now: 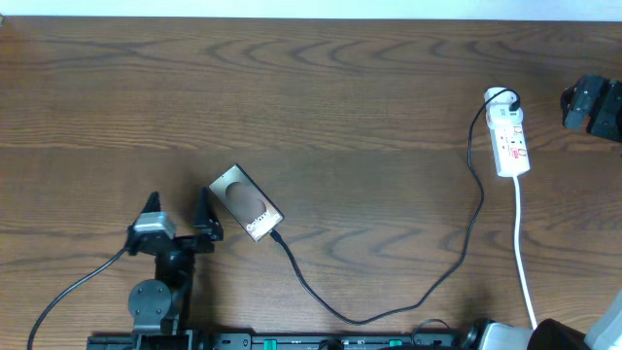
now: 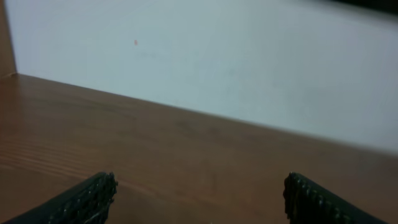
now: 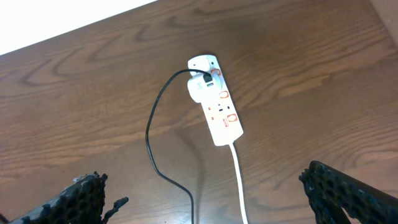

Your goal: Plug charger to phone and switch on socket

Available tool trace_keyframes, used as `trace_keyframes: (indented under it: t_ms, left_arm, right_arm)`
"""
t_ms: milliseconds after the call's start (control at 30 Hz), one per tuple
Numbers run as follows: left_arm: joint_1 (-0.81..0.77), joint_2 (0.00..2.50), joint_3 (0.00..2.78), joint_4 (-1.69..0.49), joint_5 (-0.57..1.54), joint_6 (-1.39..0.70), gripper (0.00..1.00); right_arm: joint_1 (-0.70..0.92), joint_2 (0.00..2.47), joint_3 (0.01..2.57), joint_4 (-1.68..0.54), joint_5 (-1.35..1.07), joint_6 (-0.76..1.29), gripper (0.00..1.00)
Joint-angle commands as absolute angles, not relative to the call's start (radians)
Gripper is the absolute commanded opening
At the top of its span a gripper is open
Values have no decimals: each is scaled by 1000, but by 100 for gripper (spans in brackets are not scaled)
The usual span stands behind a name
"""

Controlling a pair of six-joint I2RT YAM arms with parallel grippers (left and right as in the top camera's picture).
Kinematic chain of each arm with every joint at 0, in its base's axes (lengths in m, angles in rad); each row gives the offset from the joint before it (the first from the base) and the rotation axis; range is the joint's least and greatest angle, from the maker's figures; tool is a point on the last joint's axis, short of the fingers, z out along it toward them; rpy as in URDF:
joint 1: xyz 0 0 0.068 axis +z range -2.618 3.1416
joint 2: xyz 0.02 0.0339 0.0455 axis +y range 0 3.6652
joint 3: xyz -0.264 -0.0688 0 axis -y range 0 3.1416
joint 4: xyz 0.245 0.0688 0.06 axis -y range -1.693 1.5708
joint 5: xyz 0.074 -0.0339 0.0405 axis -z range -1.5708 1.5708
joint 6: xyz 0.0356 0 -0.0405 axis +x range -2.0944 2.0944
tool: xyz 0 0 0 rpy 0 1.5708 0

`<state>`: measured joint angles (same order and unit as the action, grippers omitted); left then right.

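Brown wood table (image 1: 340,87) was seen; the phone (image 1: 247,202) was laid left of centre, the charger (image 1: 480,194) tip at its lower end; the socket (image 1: 510,139) was placed upper right; the left gripper (image 1: 178,209) and the right gripper (image 3: 208,190) were held wide apart, nothing gripped.

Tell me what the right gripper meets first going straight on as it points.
Likely the socket or its white cord, both lying ahead of the right gripper; depth is unclear.
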<state>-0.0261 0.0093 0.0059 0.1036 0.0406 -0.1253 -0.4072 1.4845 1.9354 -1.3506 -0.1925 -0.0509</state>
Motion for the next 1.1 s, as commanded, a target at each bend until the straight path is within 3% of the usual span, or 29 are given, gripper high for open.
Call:
trace_keyframes:
  t_ms: [0,133,1067]
  left_arm:
    - [-21,1,4,50,94,15,88]
    - [-21,1,4,-70,93,15,88]
    - [-21,4,4,-67,67,15,88]
  right_arm:
    - [-405,1487,1935,-1354,-193,-38,99]
    - [-405,1487,1935,-1354,-193,-38,99]
    - [-405,1487,1935,-1354,-193,-38,99]
